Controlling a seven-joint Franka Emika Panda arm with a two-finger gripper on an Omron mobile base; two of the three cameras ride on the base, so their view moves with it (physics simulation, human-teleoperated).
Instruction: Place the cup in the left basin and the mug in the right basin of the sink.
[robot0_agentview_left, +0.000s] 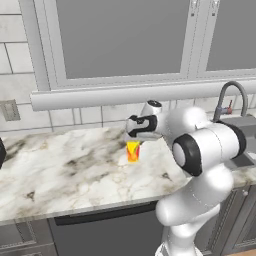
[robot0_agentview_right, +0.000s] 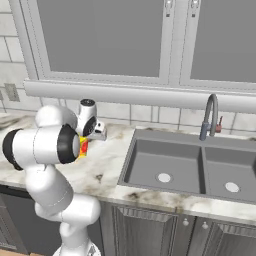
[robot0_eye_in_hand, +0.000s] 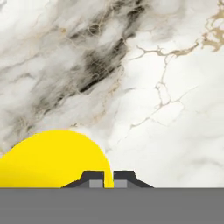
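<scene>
While the cup (robot0_agentview_left: 132, 151) stands upright on the marble counter (robot0_agentview_left: 60, 170), directly beneath the wrist, the gripper (robot0_eye_in_hand: 109, 180) is clenched: in the hand view the two dark fingertips (robot0_eye_in_hand: 93, 178) sit almost touching, with the cup's yellow rim at about 8 o'clock and one tip just at its edge. Judgement: the jaws appear pinched on the cup's wall at the rim, though the contact itself cannot be confirmed, since the hand hides it in both base views.

To do this step well, the lift should go straight up until the cup clears the counter, and the cup should be kept upright, because a thin rim pinch can let it swing or slip. If it stays on the counter when the hand rises, the grasp needs redoing, deeper on the wall.

Seen from the right base view, the sink (robot0_agentview_right: 165, 137) lies at about 3 o'clock from the cup, well apart, with the left basin (robot0_agentview_right: 150, 172) nearer and the right basin (robot0_agentview_right: 222, 167) beyond the divider, the faucet (robot0_agentview_right: 210, 116) behind it. Both basins hold nothing.

Regarding pose, the arm is folded: the elbow bulks close to the base, the forearm reaches forward over the counter, and the hand points straight down over the cup.
</scene>
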